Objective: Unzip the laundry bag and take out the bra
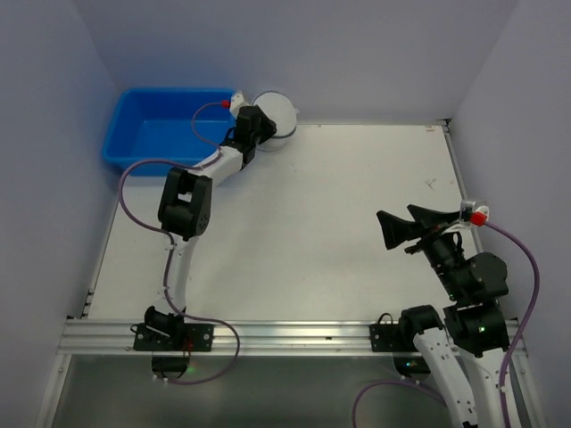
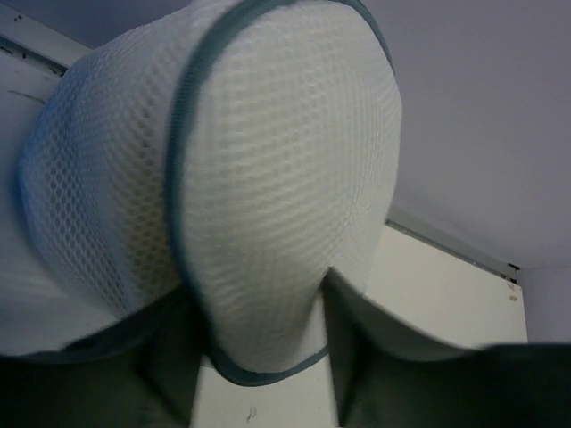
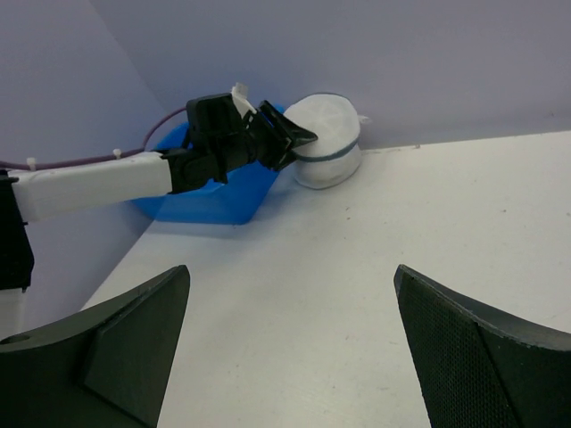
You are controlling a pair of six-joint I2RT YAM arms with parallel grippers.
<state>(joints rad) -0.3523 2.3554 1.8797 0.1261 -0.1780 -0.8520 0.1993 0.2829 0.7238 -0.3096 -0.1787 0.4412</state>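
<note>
Task thing: the laundry bag (image 1: 278, 114) stands at the far edge of the table (image 1: 339, 232), against the back wall and just beside the blue tub (image 1: 114, 153). Its zipper line appears closed; no bra is visible through the mesh. The left gripper (image 3: 303, 141) is at the bag, its jaws either side of the bag's lower rim and touching the mesh. Whether they grip firmly cannot be told. The right gripper (image 1: 406, 223) hovers well apart over the near right of the table, jaws wide and empty. Assessment: the opening step is in hand and unzipping has not begun. The next move calls for a secure hold on the bag, then finding the zipper pull, which no view shows.
</note>
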